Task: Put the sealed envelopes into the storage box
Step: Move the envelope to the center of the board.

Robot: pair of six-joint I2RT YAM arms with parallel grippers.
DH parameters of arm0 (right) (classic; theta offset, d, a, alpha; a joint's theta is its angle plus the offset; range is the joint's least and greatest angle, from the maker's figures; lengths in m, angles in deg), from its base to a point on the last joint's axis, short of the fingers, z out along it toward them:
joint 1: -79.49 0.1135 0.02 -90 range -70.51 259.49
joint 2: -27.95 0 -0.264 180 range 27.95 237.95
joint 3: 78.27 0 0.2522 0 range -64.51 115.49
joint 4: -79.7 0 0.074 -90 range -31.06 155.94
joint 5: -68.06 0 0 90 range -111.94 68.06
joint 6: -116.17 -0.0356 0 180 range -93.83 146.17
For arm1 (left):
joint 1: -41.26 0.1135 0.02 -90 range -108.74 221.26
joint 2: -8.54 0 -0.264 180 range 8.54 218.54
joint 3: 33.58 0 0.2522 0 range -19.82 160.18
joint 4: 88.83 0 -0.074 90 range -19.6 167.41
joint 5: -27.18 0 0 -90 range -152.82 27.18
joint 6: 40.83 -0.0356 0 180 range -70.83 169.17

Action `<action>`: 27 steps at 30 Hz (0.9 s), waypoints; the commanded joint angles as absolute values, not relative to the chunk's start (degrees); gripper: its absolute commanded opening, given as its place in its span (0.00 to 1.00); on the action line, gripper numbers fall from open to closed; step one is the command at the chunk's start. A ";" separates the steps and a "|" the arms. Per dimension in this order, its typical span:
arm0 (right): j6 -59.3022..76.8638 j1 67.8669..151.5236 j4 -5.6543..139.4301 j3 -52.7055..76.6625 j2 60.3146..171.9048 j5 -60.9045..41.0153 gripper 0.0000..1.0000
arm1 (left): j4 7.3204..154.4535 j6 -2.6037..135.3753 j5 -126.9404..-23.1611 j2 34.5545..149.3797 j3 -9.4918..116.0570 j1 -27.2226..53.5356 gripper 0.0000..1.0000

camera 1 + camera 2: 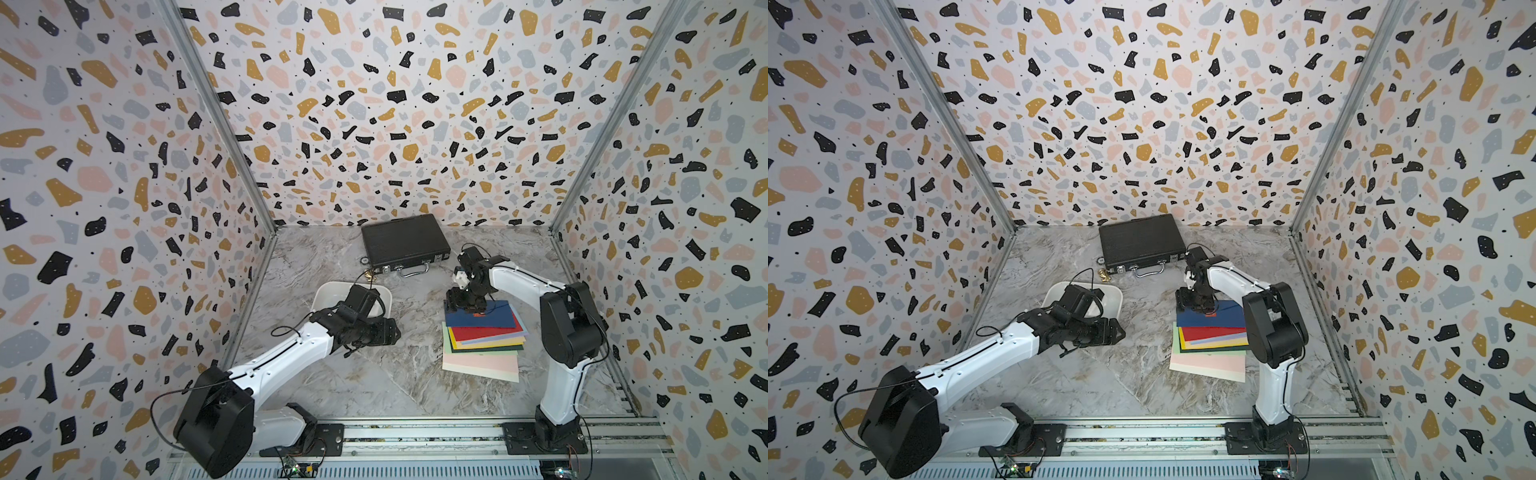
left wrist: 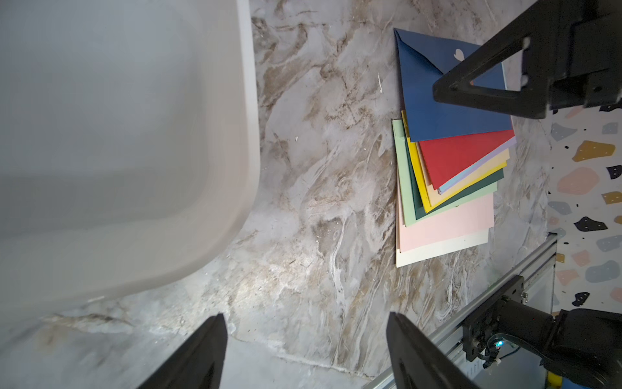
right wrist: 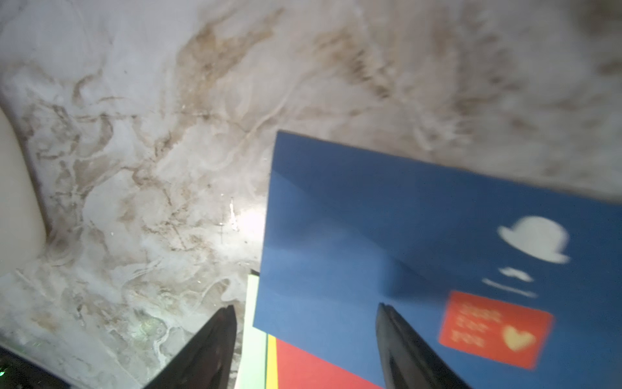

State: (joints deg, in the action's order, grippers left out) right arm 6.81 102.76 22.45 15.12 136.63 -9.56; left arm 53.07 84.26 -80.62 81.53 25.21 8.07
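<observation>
The sealed envelopes lie in a fanned stack on the marble table, right of centre in both top views, with a navy one on top, then red, lilac, yellow, greens, pink and cream. The navy envelope carries a white hat print and a red sticker. My right gripper is open just above the navy envelope's far left corner, one finger over the envelope and the other over the stack's left edge. The storage box, a white tub, stands left of centre. My left gripper hangs open over bare table beside the tub, holding nothing.
A shut black briefcase with latches and handle lies at the back. A small gold object sits between it and the tub. Patterned walls enclose three sides, and a metal rail runs along the front.
</observation>
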 commanded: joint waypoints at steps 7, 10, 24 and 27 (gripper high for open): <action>8.69 99.53 19.76 19.34 141.21 -17.86 0.72 | 60.26 87.68 -83.99 83.16 21.92 7.68 0.78; 8.01 99.83 20.39 20.12 143.98 -14.38 0.70 | 61.43 88.70 -84.80 82.89 20.51 7.67 0.78; 9.84 116.52 21.75 14.08 141.55 -4.67 0.68 | 66.65 92.36 -84.92 83.24 14.11 7.59 0.79; 11.59 120.36 21.11 14.00 138.77 -1.22 0.68 | 69.18 93.36 -85.47 83.24 12.44 7.53 0.79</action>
State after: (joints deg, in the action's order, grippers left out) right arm 9.65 117.51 23.96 15.43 141.59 -6.92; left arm 65.13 91.97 -84.65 83.61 13.76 7.78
